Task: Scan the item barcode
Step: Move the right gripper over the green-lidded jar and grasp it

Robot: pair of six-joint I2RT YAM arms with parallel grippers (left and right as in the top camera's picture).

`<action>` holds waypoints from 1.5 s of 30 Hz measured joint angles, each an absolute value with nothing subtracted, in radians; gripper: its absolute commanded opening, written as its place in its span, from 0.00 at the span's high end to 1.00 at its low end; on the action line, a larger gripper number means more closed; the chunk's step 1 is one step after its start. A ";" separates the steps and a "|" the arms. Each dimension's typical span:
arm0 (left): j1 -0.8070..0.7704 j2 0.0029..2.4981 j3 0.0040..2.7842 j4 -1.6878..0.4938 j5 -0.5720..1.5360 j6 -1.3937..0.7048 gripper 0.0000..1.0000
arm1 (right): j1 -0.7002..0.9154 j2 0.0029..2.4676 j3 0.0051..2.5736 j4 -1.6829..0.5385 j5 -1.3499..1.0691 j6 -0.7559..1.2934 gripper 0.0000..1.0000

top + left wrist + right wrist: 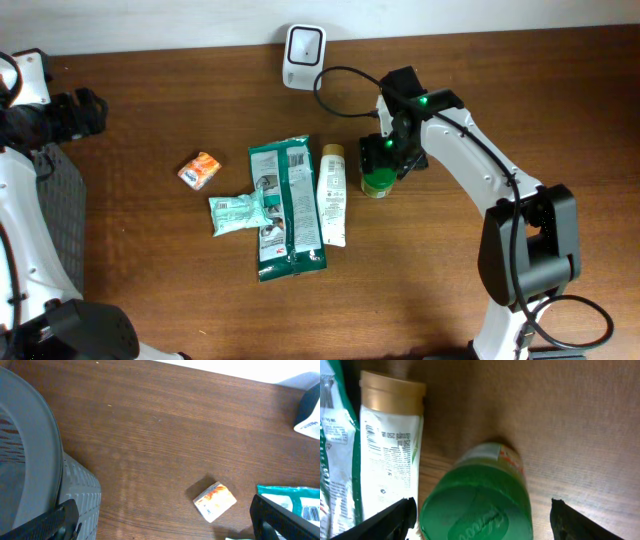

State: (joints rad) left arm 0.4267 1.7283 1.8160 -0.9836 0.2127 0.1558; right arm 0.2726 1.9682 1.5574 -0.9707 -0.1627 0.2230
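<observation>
The green-capped jar (377, 181) stands upright on the table (520, 90), near the barcode scanner (304, 45), a little in front of it and toward the robot's right. The right gripper (480, 510) hangs directly over the cap. Its fingers are spread to either side with clear gaps, so nothing is gripped yet; the wide straddle looks meant to take the round body squarely when they close. The label faces sideways, so the jar would probably have to be lifted and turned toward the scanner's window. A white tube (332, 195), a green pouch (286, 205), a wipes pack (238, 213) and an orange packet (200, 170) lie flat in front of the scanner, toward the left. The left gripper (162, 510) is parked far left of the scanner beside a grey basket (30, 460), jaws wide and empty, apparently keeping clear.
</observation>
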 measured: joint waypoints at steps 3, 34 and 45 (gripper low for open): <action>0.427 1.728 1.816 -0.984 0.213 0.156 0.01 | 0.273 1.969 1.555 -0.976 -0.164 0.319 0.18; 0.427 1.728 1.816 -0.984 0.213 0.156 0.01 | 0.282 1.983 1.595 -0.940 -0.131 0.439 0.14; 0.427 1.728 1.816 -0.984 0.213 0.156 0.01 | 0.300 1.983 1.576 -0.890 -0.128 0.238 0.14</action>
State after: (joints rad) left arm 0.4271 1.7283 1.8160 -0.9836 0.2127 0.1562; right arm 0.2996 1.9835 1.5761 -0.8902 -0.1284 0.2379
